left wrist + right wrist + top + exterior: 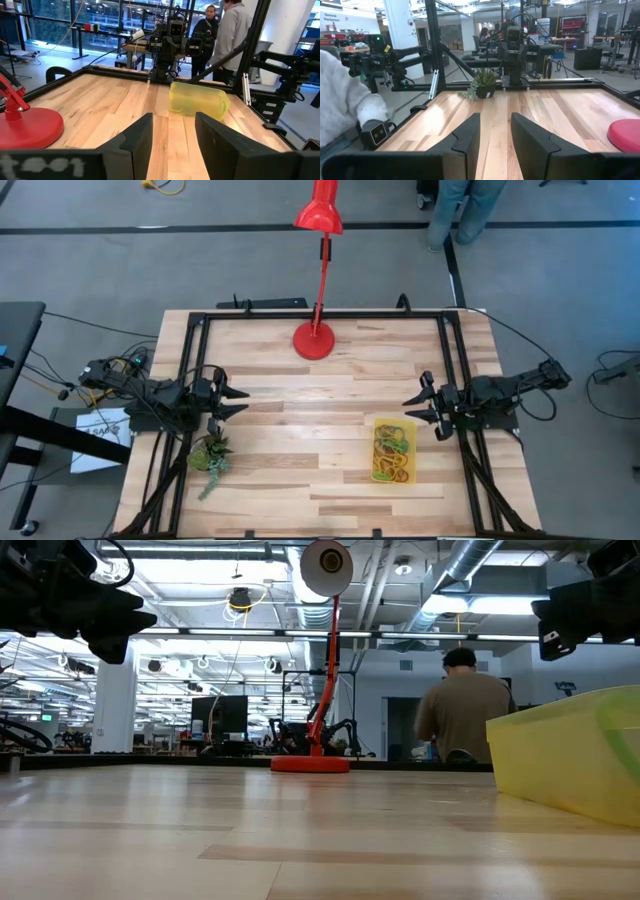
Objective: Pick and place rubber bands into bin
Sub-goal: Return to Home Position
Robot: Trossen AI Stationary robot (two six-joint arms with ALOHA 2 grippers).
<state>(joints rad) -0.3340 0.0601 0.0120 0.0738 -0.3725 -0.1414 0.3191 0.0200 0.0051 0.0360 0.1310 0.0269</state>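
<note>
Lower right, the translucent yellow bin [376,442] holds tangled yellow, orange and green rubber bands [392,458]. The left gripper [243,401] and right gripper [408,409] flank mid-frame, fingers spread.

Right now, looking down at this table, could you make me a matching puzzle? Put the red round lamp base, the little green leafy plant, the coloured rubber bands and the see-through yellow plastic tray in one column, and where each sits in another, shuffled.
Things:
1. red round lamp base
2. small green leafy plant
3. coloured rubber bands
4. translucent yellow plastic bin

Places:
A. piled inside the bin
B. beside the left gripper
C. beside the right gripper
D. at the back of the wooden table, midway between both arms

Pairs: 1-D, 2-B, 3-A, 4-C.
</note>
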